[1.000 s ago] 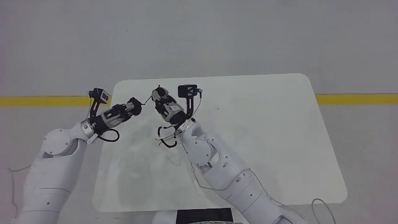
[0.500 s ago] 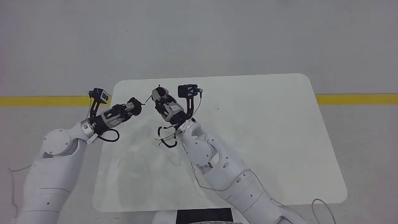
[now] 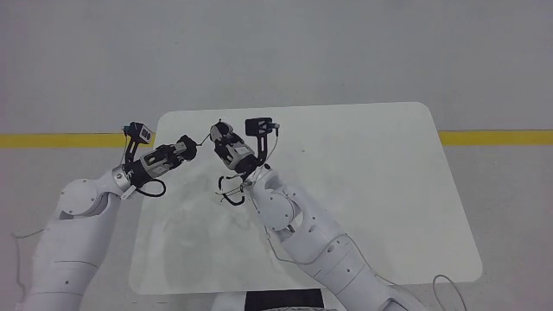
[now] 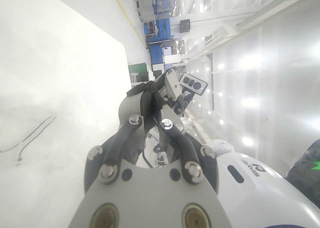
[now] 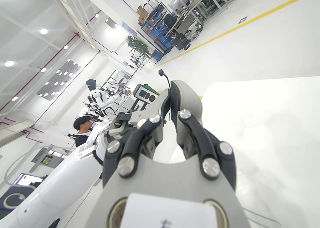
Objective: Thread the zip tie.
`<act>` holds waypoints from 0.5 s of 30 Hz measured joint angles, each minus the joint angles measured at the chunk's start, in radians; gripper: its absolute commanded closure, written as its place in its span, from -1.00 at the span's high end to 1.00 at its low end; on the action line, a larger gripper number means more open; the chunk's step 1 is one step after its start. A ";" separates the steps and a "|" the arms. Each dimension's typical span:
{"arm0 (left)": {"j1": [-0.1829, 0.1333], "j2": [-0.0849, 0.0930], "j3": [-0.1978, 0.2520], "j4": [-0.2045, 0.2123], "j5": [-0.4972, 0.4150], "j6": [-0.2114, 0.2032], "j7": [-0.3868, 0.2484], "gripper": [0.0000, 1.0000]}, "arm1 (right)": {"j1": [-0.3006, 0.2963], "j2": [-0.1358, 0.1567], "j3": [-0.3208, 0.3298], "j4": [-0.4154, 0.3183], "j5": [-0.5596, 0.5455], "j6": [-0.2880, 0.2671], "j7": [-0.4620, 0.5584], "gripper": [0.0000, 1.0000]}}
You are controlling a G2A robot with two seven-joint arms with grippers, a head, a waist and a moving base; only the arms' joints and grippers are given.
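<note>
The zip tie [image 5: 161,72] is being held in the air over the far left part of the worktop [image 3: 389,190], between the two grippers. It is being clamped by the right gripper [image 5: 170,95], whose fingers are being pressed flat together on the thin black strip, with the small head standing out beyond the fingertips. In the top view the zip tie [image 3: 205,140] is being shown as a fine dark line spanning the short gap from the right gripper [image 3: 218,135] to the left gripper [image 3: 192,144]. The left gripper [image 4: 150,100] is likewise being held clenched, its dark pads drawn together on a black piece at their tips. This appears to be the other end of the strip, though its shape cannot be told clearly. The grippers are being held tip toward tip, close together.
</note>
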 measured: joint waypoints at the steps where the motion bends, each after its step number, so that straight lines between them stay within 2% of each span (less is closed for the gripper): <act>1: 0.000 0.000 0.000 0.000 0.000 0.000 0.000 -1.00 | 0.000 0.000 0.000 0.001 0.001 0.000 0.001 -1.00; 7: 0.000 0.000 0.000 0.000 0.000 0.000 0.000 -1.00 | 0.000 0.000 -0.001 0.000 -0.002 0.000 -0.006 -1.00; 15: 0.000 0.000 0.000 0.000 0.000 0.000 0.000 -1.00 | -0.031 0.010 0.015 -0.051 -0.021 -0.007 -0.002 -1.00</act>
